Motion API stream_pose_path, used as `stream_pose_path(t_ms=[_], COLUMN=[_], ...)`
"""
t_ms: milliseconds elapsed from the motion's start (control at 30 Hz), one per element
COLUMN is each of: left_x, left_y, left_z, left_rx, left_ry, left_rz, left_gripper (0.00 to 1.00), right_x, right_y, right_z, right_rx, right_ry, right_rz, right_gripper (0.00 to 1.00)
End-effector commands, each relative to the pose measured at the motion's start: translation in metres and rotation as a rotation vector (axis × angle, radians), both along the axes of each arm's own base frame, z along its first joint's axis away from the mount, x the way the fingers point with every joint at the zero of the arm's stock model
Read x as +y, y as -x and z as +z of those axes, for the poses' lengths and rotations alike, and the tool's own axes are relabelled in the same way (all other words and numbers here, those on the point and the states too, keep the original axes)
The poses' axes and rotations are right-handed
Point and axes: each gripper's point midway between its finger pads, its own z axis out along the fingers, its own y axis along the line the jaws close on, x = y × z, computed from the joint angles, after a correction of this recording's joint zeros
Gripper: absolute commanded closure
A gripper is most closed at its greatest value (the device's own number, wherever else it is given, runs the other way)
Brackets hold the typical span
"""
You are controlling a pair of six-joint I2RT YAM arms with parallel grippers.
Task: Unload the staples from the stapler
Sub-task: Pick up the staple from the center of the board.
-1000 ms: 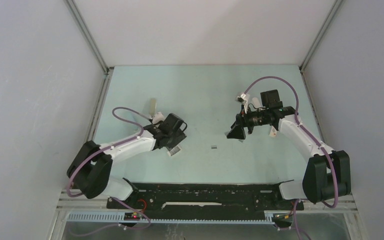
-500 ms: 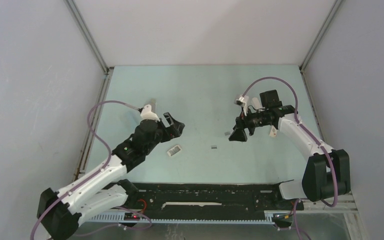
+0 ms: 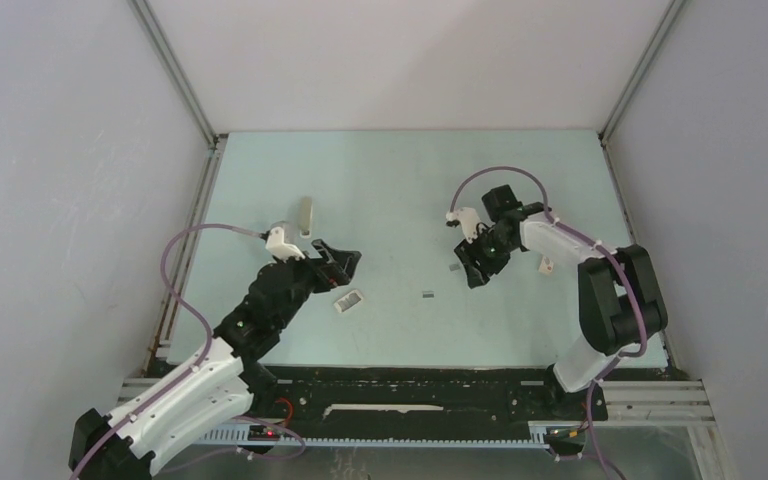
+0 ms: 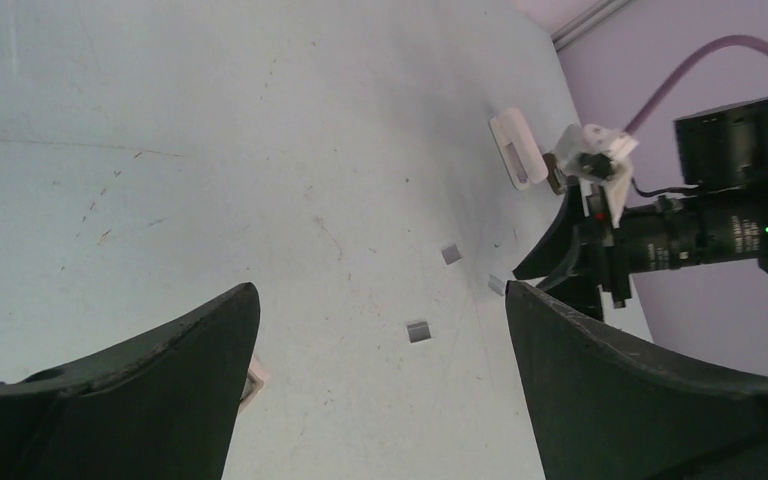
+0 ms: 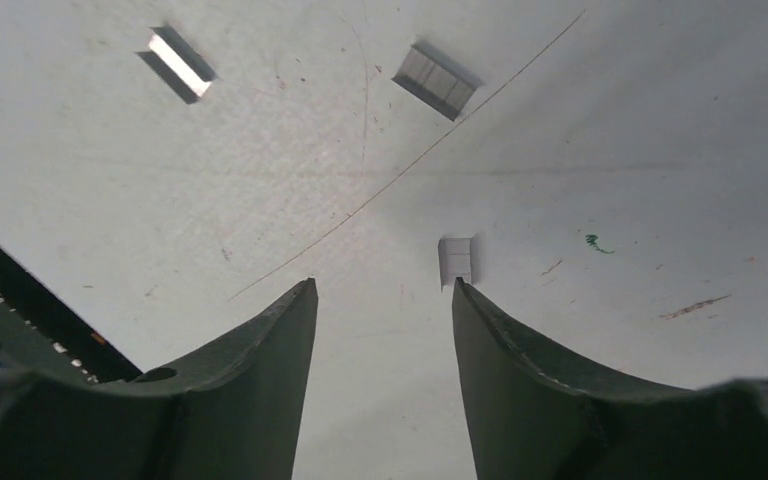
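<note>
Near stapler: staples loose, likely light, stiff, slippery; pinch strip across long edges. Right gripper, by stapler, apart, empty; left gripper, farther, wide apart, empty.

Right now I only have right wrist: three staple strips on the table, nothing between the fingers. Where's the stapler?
Observer: The stapler lies on the table behind the right hand, beside that arm.
Operator: Left hand?
Observer: The left hand is open and empty, next to a small white box.
Operator: Anything else out there?
Observer: A slim beige bar lies beyond the left hand, nearer the left wall.
</note>
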Motion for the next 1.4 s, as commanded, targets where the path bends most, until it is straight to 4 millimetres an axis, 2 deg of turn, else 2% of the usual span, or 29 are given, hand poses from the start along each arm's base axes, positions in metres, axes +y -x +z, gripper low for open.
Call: stream_pose_path(t_ms=[0, 233, 433, 733, 933, 1033, 1167, 1367], left_x=[0.001, 0.003, 0.002, 0.003, -0.002, -0.007, -0.018, -0.051], left_y=[0.0, 0.0, -0.002, -0.004, -0.002, 0.0, 0.004, 0.009], left_z=[0.012, 0.008, 0.007, 0.007, 0.014, 0.017, 0.027, 0.04], left_rx=[-0.059, -0.063, -0.054, -0.058, -0.085, -0.097, -0.124, -0.112], left_ry=[0.074, 0.1, 0.091, 0.105, 0.196, 0.239, 0.309, 0.402], left_rz=[0.007, 0.018, 0.019, 0.022, -0.012, -0.041, -0.104, -0.264], left_gripper=[0.02, 0.03, 0.03, 0.03, 0.03, 0.03, 0.02, 0.02], right_x=[-0.01, -0.012, -0.013, -0.012, -0.01, -0.009, -0.004, 0.017], right_y=[-0.013, -0.019, -0.023, -0.017, -0.014, -0.015, -0.016, -0.01], right_z=[-0.007, -0.023, -0.03, -0.039, -0.043, -0.041, -0.028, 0.011], right_rx=[-0.034, 0.006, 0.006, 0.019, 0.02, 0.012, 0.023, 0.059], right_ry=[0.136, 0.198, 0.248, 0.287, 0.296, 0.289, 0.199, -0.073], right_rz=[-0.048, -0.057, -0.047, -0.014, 0.0, -0.01, -0.051, -0.107], right_gripper=[0.4, 0.51, 0.53, 0.66, 0.74, 0.79, 0.83, 0.84])
